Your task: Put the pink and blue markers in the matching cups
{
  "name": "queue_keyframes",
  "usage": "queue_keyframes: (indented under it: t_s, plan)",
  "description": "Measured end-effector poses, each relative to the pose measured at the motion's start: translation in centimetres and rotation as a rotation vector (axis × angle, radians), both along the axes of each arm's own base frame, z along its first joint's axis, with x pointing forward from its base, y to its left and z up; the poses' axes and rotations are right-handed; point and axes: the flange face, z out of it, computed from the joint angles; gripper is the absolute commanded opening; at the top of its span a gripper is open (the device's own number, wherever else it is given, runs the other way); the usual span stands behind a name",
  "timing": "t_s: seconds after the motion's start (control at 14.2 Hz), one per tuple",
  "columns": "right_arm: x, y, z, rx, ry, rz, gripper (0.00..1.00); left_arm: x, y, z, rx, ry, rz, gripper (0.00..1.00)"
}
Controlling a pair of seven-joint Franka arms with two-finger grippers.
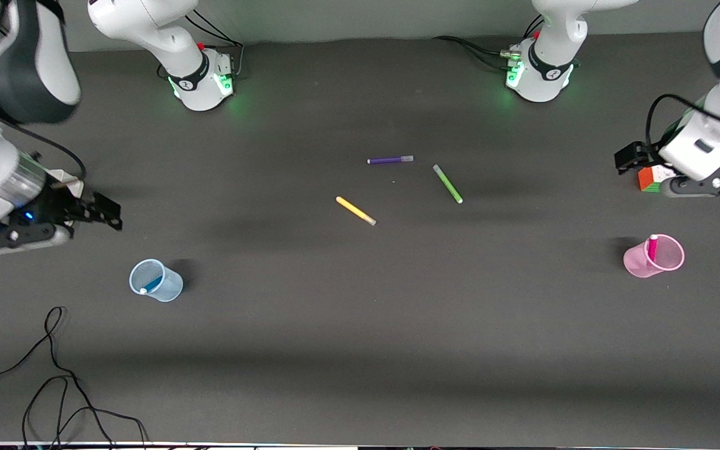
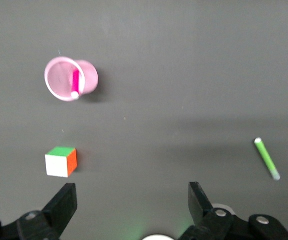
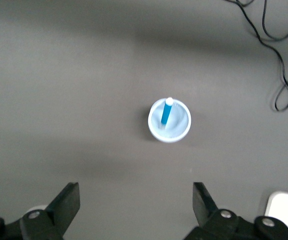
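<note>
The pale blue cup (image 1: 171,289) stands toward the right arm's end of the table, with the blue marker (image 1: 152,284) leaning inside it. The pale pink cup (image 1: 636,262) stands toward the left arm's end, with the pink marker (image 1: 652,248) upright inside it. My right gripper (image 1: 94,203) hangs open and empty beside the blue cup (image 3: 182,125), apart from it; the blue marker (image 3: 166,113) shows in the cup. My left gripper (image 1: 632,159) hangs open and empty by a small cube, apart from the pink cup (image 2: 88,77) and the pink marker (image 2: 75,83).
A purple pen (image 1: 390,160), a green pen (image 1: 447,184) and a yellow pen (image 1: 355,210) lie mid-table. A coloured cube (image 1: 650,178) sits under the left hand and shows in the left wrist view (image 2: 61,161). A black cable (image 1: 54,375) loops near the front edge.
</note>
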Motion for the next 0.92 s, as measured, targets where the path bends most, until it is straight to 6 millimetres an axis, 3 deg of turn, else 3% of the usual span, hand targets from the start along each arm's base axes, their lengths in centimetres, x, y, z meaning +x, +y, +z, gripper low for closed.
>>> queue_keyframes:
  t_s: [0.28,0.56,0.7,0.92]
  plan:
    - [-1.5,-0.3,5.3,0.012,0.031,-0.004,1.00,0.9,0.0,4.4,-0.006,-0.092,0.001,1.00]
    - [-2.4,0.0,8.7,0.027,0.053,-0.013,1.00,0.8,0.1,5.7,-0.012,-0.120,0.004,1.00]
    - [-2.7,0.0,9.2,0.029,0.072,-0.052,1.00,0.2,0.3,6.3,-0.016,-0.130,0.005,1.00]
    - [-1.8,0.3,7.6,0.020,0.076,-0.078,1.00,-0.3,1.4,7.0,-0.045,-0.134,-0.008,1.00]
